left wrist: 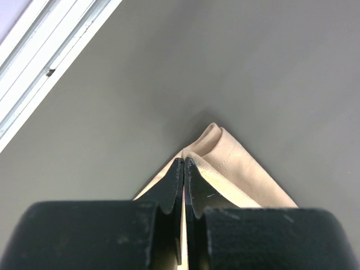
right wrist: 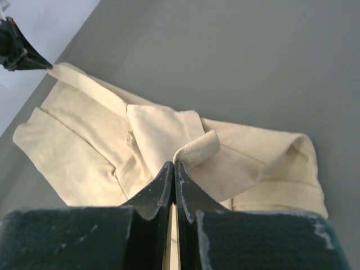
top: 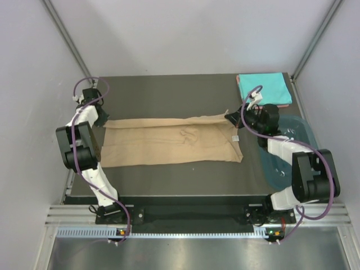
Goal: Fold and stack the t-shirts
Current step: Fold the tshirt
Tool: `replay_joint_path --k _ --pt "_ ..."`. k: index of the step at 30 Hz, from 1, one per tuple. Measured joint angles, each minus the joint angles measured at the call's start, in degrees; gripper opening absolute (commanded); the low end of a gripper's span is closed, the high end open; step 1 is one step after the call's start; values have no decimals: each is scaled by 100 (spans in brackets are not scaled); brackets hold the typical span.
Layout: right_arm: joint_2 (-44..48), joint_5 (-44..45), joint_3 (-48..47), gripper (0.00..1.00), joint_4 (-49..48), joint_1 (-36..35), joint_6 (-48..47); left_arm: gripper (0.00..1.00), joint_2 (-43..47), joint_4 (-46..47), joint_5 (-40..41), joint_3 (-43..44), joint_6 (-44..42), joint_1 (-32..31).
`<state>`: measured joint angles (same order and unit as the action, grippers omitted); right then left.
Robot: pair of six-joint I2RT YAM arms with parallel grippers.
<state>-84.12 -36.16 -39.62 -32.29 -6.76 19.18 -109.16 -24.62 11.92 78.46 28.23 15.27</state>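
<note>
The tan t-shirt (top: 171, 143) lies stretched across the middle of the dark table, folded lengthwise. My left gripper (top: 102, 117) is shut on its far left corner (left wrist: 216, 149). My right gripper (top: 230, 117) is shut on its far right corner (right wrist: 197, 147), lifted slightly. In the right wrist view the tan cloth (right wrist: 90, 146) spreads out toward the left gripper (right wrist: 19, 53). A folded turquoise t-shirt (top: 262, 88) lies at the back right corner, on top of a salmon-pink one whose edge (top: 284, 105) peeks out.
A dark teal plastic tub (top: 289, 149) stands at the right edge of the table under my right arm. The table's metal rail (left wrist: 45, 67) runs close beside my left gripper. Cage posts stand at the back corners.
</note>
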Motion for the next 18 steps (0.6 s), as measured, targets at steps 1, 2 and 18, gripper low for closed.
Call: replay_joint_path --k 1,2,18 --pt "17 24 28 0 26 -15 -13 0 20 0 7 -20 2 0" --pt "31 42 59 0 57 -22 -17 0 35 -4 17 -33 4 0" --pt "210 396 588 27 1106 -214 -20 43 146 -457 717 -280 111 7"
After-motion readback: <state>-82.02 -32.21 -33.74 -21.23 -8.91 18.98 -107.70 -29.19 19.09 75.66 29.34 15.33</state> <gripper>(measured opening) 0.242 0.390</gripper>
